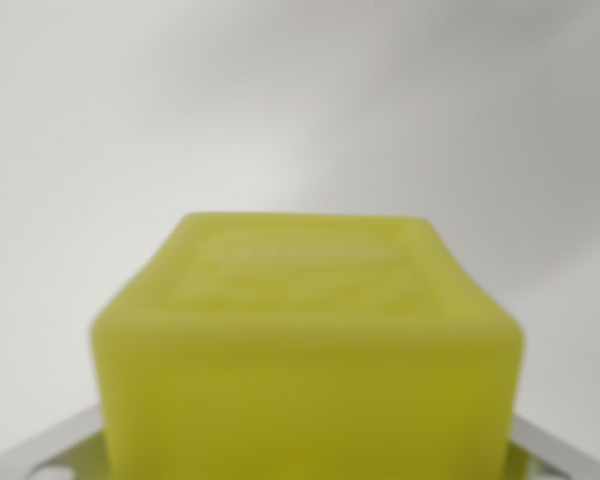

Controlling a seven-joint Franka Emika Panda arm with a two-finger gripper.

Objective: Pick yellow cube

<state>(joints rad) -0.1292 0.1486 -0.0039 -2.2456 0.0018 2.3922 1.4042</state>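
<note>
At the bottom edge of the wrist view, pale metal parts of the gripper (310,470) were seen on both sides of the yellow cube (305,340). Whether it was open or closed could not be told. The blurred cube filled the lower middle. Behind it, a plain white surface (300,100) was seen.

wrist cam | I saw it sat v. close on yellow cube (308,350), blurred | faced pale bg | no 2nd view
</note>
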